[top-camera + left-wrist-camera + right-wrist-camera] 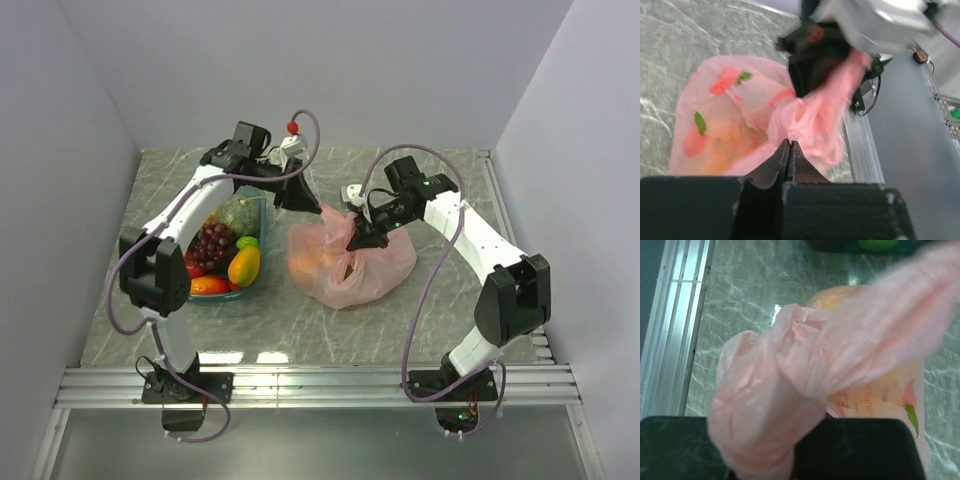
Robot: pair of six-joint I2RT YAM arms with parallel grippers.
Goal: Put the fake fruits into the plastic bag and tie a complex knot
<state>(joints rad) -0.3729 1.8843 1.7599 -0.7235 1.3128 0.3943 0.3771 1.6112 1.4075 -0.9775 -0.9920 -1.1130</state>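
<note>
Pink plastic bag (352,268) rests on the surface (440,310); left pincer (789,148) is pressed together on a fold of it, right pincer (362,238) pinches its bunched top.

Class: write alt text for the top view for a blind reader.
Two robot arms hold a pink plastic bag on a marbled table: the left gripper and right gripper are shut on its top. Fake fruits fill a teal tray at left.
</note>
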